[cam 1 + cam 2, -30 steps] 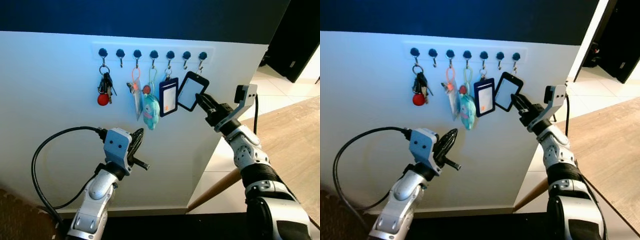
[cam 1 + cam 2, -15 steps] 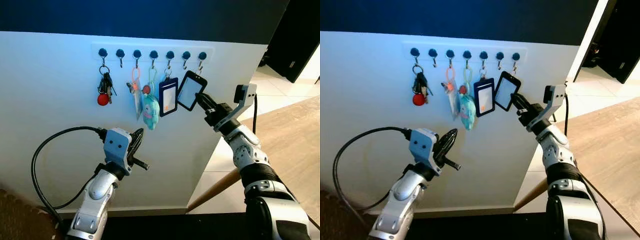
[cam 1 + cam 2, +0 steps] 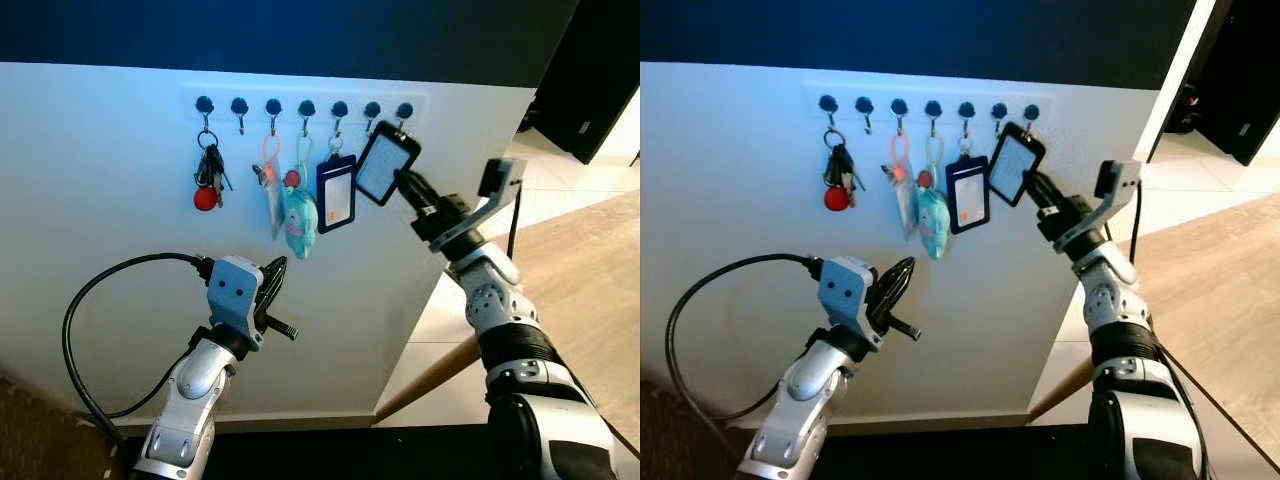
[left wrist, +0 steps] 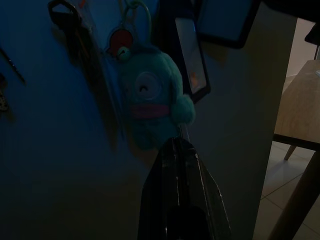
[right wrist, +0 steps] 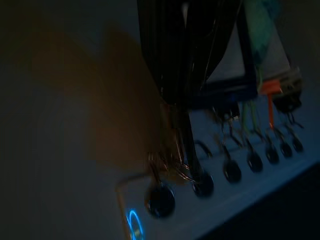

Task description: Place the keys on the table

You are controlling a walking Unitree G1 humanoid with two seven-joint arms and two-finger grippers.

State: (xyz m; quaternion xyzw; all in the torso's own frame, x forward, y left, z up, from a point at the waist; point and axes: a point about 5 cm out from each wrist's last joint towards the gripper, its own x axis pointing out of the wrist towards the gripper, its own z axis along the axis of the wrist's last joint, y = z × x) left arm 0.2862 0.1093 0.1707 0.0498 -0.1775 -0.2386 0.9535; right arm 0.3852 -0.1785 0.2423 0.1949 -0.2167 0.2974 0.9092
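Left eye view: right gripper [image 3: 405, 181] clamped on black card holder [image 3: 388, 164], tilted up toward end hook [image 3: 404, 111] presumably to unhook; keys [image 3: 209, 178] on first hook, well apart; left gripper [image 3: 271, 284] low, fingers together, idle.

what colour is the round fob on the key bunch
Red; the fob hangs below the keys, clearest in the left eye view.

On the white wall [image 3: 100, 180] you have a white hook rail [image 3: 305, 105], with a teal plush charm [image 3: 301, 222] hanging beside a dark blue card holder [image 3: 337, 192]. A black-framed badge holder [image 3: 387, 163] sits tilted up by the end hooks. Off to your right, a wooden tabletop [image 3: 590, 260] stands on pale tiled floor [image 3: 545, 165].
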